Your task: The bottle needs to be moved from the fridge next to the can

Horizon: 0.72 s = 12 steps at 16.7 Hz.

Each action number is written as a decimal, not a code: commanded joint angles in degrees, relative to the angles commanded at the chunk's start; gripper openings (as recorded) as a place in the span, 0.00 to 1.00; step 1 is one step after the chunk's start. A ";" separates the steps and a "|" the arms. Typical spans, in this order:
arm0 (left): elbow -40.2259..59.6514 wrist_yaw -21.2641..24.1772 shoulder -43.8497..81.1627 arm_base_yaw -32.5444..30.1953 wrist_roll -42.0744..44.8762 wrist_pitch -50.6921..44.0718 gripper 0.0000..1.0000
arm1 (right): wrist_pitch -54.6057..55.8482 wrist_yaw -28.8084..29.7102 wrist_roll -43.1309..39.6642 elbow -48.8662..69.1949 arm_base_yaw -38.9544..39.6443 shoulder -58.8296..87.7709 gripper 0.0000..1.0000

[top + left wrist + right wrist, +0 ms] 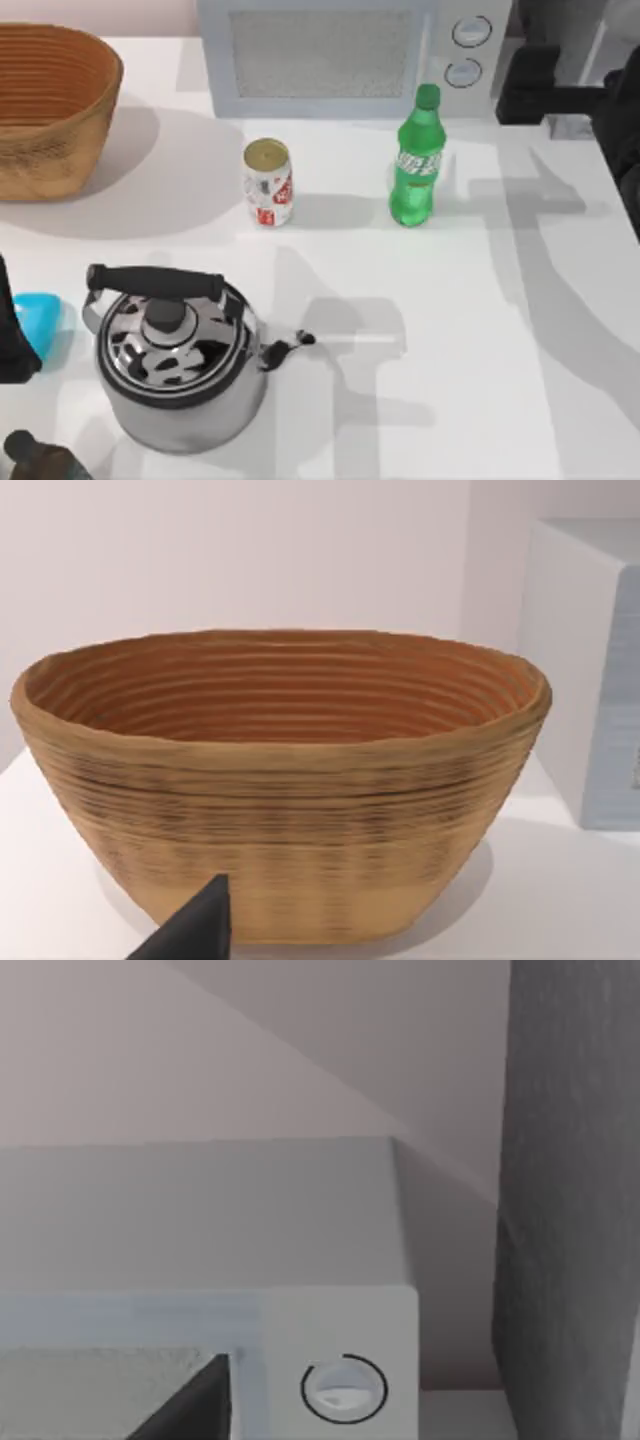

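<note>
The green bottle (417,160) stands upright on the white table (480,330), in front of the microwave's knobs. The white and red can (268,182) stands upright to its left, about a hand's width away. Nothing touches either one. My right arm (545,85) is pulled back at the table's far right, behind and to the right of the bottle. In the right wrist view, a dark grey boxy wall, the fridge (570,1210), rises beside the microwave (200,1220). My left arm (12,330) rests at the left edge, and a dark tip of its gripper (190,930) faces the basket.
A pale grey microwave (340,55) with two round knobs lines the back. A woven basket (50,105) sits at the back left. A steel kettle (175,355) fills the front left, with a blue object (42,318) and a dark brown bottle top (35,458) nearby.
</note>
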 joint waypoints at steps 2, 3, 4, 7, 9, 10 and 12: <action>0.00 0.00 0.00 0.00 0.00 0.00 1.00 | -6.44 -3.26 -0.39 -4.32 -3.98 -12.23 1.00; 0.00 0.00 0.00 0.00 0.00 0.00 1.00 | -9.64 -4.99 -0.63 -6.74 -6.09 -18.54 1.00; 0.00 0.00 0.00 0.00 0.00 0.00 1.00 | -12.81 -6.80 -0.90 -9.29 -8.24 -24.90 1.00; 0.00 0.00 0.00 0.00 0.00 0.00 1.00 | -21.82 -12.56 -1.80 -17.44 -14.59 -43.57 1.00; 0.00 0.00 0.00 0.00 0.00 0.00 1.00 | -27.09 -16.44 -2.42 -22.95 -18.49 -54.76 1.00; 0.00 0.00 0.00 0.00 0.00 0.00 1.00 | -29.42 -18.30 -2.73 -25.61 -20.30 -59.64 1.00; 0.00 0.00 0.00 0.00 0.00 0.00 1.00 | -33.35 -21.66 -3.32 -30.52 -23.52 -67.64 1.00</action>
